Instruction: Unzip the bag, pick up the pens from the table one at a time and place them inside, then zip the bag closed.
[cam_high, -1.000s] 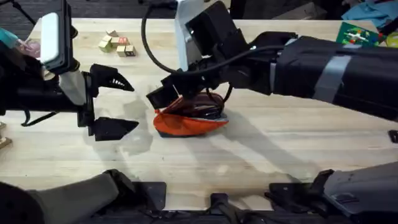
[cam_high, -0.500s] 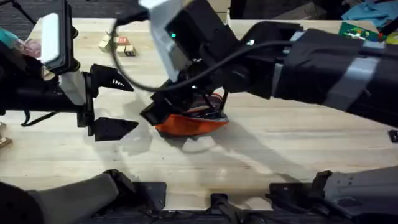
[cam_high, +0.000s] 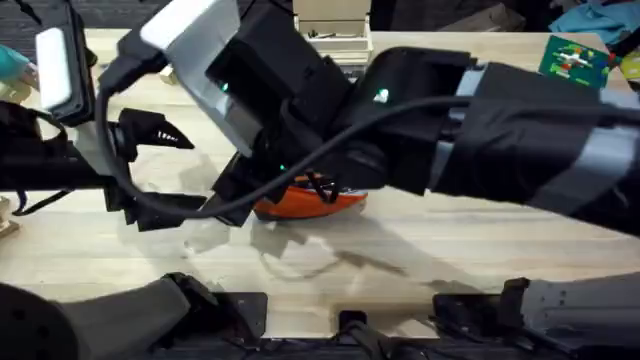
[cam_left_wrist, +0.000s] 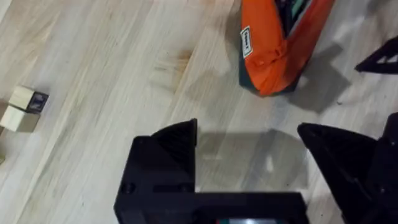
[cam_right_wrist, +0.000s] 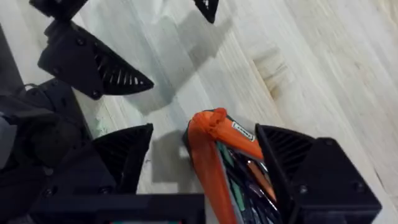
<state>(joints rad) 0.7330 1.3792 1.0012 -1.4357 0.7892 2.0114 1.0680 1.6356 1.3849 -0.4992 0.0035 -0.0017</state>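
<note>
The orange bag lies on the table near the middle, its top zipper gaping. In the right wrist view the bag shows dark slim shapes, likely pens, inside the opening. My right gripper is open and hovers well above the bag's end. From overhead the right gripper sits at the bag's left end under the big dark arm. My left gripper is open just left of it, holding nothing. The left wrist view has the left gripper short of the bag.
Small wooden blocks lie on the table's far left part. A colourful toy sits at the back right corner, and a pale box at the back edge. Bare wood stretches right of the bag.
The right arm has swung left and risen closer under the camera, covering more of the bag. The left gripper has drawn back slightly to the left. The bag has stayed put.
</note>
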